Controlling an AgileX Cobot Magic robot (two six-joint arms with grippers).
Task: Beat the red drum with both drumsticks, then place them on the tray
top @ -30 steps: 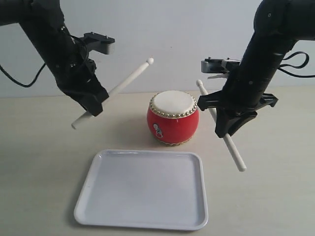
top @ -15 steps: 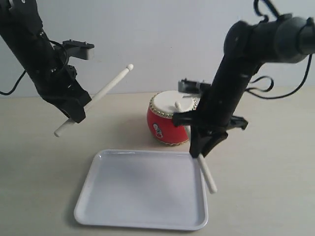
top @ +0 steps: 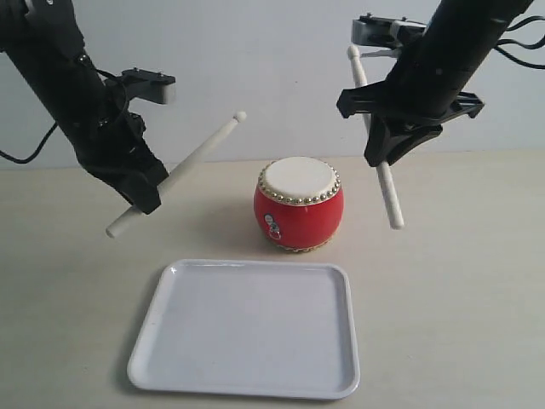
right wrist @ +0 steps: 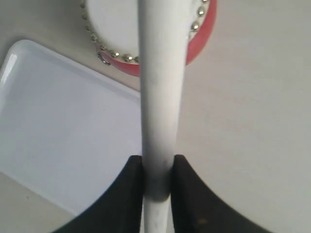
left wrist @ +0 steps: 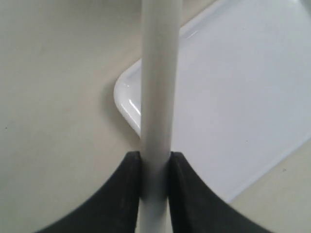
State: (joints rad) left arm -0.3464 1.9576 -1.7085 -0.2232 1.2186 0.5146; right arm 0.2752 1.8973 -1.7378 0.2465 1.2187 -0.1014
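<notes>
Only 2 drumsticks aloft beside red drum, tray near.

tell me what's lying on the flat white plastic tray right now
Nothing: the exterior view shows the flat white tray wholly bare, nothing covering it. The left cream-white drumstick and right drumstick are held in the air, clear of it.

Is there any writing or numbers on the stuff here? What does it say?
On the drum: a small mark low on its red side, too small to read.
On the tray: no writing.
On the left stick and the right stick: no writing.
Nothing here can be read as a word or number.
</notes>
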